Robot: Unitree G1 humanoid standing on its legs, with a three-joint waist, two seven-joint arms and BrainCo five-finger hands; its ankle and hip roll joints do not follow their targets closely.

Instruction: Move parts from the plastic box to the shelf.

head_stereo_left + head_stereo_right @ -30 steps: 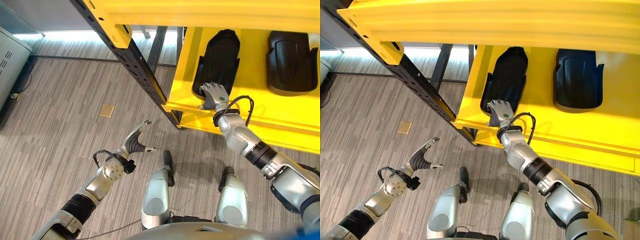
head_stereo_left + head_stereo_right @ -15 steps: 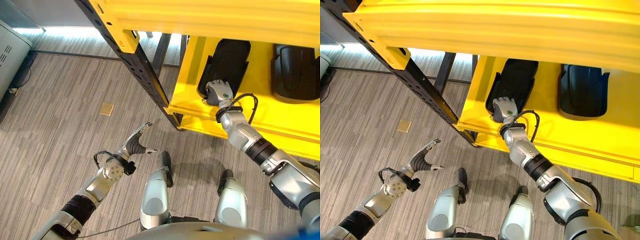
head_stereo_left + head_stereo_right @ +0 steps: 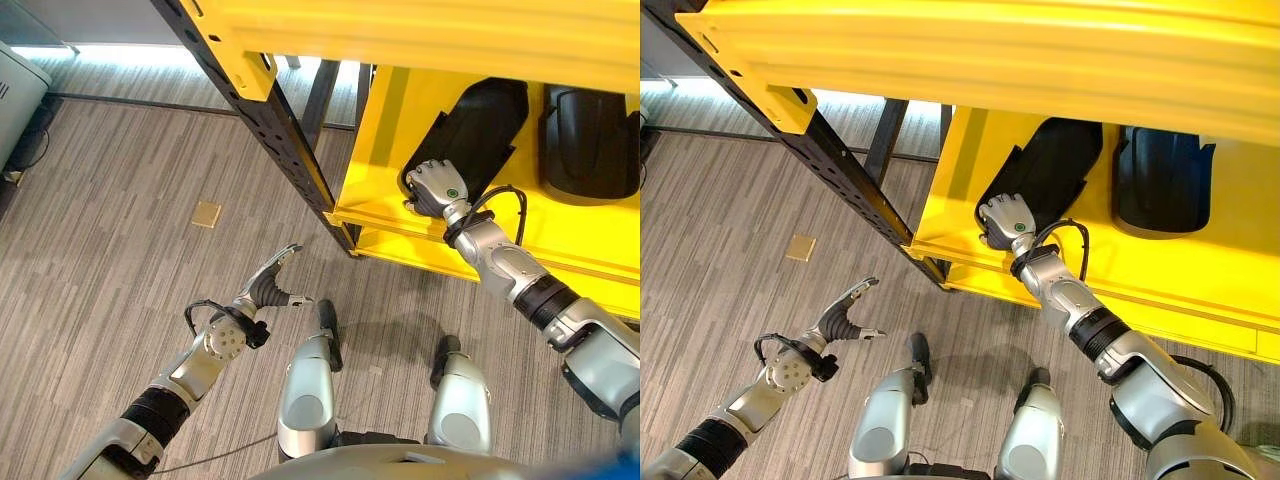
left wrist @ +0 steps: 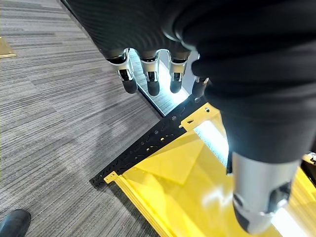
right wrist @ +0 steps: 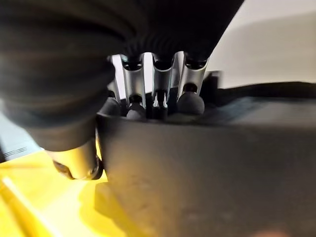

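Right eye view: part on the shelf

We see our right hand with fingers curled over the near end of a black part lying tilted on the yellow shelf; a second black part lies beside it; our left hand hangs relaxed and empty above the floor.

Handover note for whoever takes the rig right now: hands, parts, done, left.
Right robot hand: on the near end of a black part lying tilted on the yellow shelf, fingers curled over its edge.
Left robot hand: open, holding nothing, low above the grey floor.
Second black part already lies on the shelf beside the first one.
Done: two parts on the shelf.
Left: probably straighten the tilted part, release it, then go back for more.
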